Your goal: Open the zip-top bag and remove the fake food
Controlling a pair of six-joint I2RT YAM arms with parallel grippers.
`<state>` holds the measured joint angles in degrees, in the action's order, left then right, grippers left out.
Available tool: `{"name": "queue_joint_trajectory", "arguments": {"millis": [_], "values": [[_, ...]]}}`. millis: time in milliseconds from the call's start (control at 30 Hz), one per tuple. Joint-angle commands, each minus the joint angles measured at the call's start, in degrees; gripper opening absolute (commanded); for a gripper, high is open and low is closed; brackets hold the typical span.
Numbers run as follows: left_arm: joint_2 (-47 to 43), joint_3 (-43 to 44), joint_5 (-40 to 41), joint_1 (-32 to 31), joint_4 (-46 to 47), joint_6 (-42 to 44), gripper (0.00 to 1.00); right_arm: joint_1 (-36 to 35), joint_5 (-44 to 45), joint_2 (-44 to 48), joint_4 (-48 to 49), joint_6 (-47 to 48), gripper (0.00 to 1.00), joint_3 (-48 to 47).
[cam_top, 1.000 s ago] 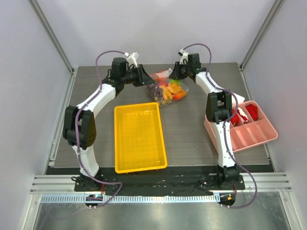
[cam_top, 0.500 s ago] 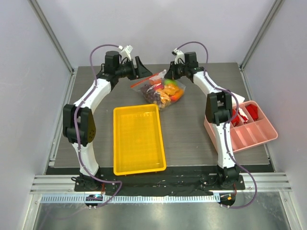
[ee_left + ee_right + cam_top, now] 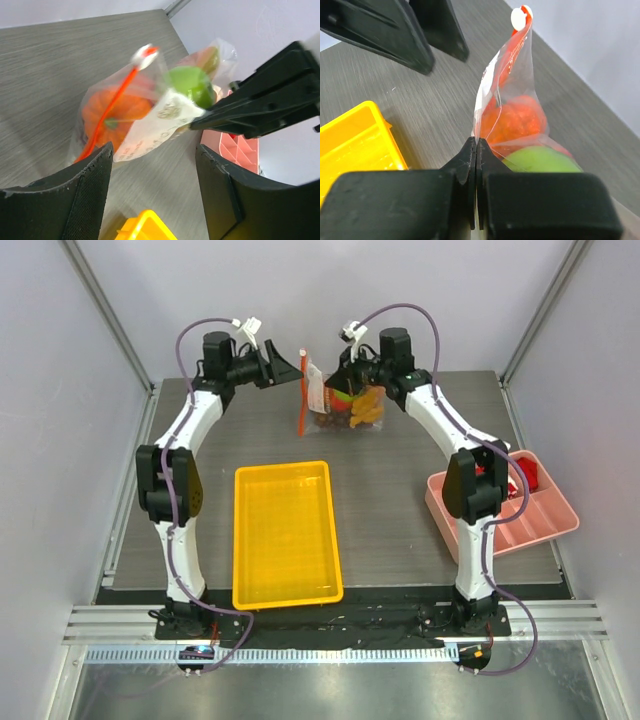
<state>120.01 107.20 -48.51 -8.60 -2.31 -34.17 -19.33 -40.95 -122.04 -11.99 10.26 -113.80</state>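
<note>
The zip-top bag [image 3: 335,408] is clear plastic with an orange-red zip strip [image 3: 303,392] and hangs at the back middle of the table. My right gripper [image 3: 347,380] is shut on its edge; the right wrist view shows the jaws [image 3: 476,146] pinching the plastic. The fake food is inside: an orange pumpkin [image 3: 516,120] and a green apple [image 3: 540,161], both also in the left wrist view, the pumpkin [image 3: 117,112] left of the apple [image 3: 191,85]. My left gripper [image 3: 287,368] is open and empty, just left of the bag, not touching it [image 3: 155,192].
A yellow tray [image 3: 287,532] lies in the middle of the table, below the bag. A pink compartment tray [image 3: 515,515] with red pieces sits at the right edge. Grey walls close in the back and both sides.
The right gripper has raised the bag, which now hangs upright. The left gripper, earlier at the bag's mouth, has drawn back left and up and is open.
</note>
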Motion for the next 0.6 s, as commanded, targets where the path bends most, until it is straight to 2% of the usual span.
{"name": "queue_joint_trajectory", "arguments": {"millis": [0, 33, 100, 133, 200, 267, 333, 433, 567], "values": [[-1.1, -2.3, -3.7, 0.0, 8.9, 0.6, 0.65, 0.3, -2.6, 5.8, 3.6, 3.5, 0.01, 0.3], [-1.7, -7.7, -3.8, 0.2, 16.4, -1.9, 0.64, 0.4, -2.9, 6.2, 3.7, 3.6, 0.01, 0.6], [-3.3, -13.0, -4.7, 0.3, 24.9, -5.4, 0.63, 0.3, -4.2, 7.3, 2.9, 4.1, 0.01, 1.1], [-3.3, -15.4, -5.7, 0.3, 29.6, -7.2, 0.59, 0.3, -5.1, 7.6, 2.4, 4.2, 0.02, 1.0], [-3.0, -16.8, -6.8, 0.6, 32.6, -8.4, 0.51, 0.3, -6.3, 8.2, 0.7, 4.9, 0.01, 1.3], [-3.0, -19.4, -8.8, 0.9, 40.2, -11.9, 0.49, 0.3, -7.2, 9.4, -0.1, 6.3, 0.01, 1.9], [-2.6, -19.7, -9.0, 1.0, 41.1, -12.8, 0.50, 0.3, -7.7, 10.4, -1.3, 7.5, 0.01, 2.8], [-1.6, -18.4, -9.1, 1.2, 40.7, -13.2, 0.57, 0.3, -8.5, 11.6, -2.2, 8.2, 0.02, 3.6], [2.9, -14.4, -11.9, 1.2, 43.5, -18.2, 0.65, 0.3, -9.1, 12.2, -2.8, 8.7, 0.01, 3.8]]}}
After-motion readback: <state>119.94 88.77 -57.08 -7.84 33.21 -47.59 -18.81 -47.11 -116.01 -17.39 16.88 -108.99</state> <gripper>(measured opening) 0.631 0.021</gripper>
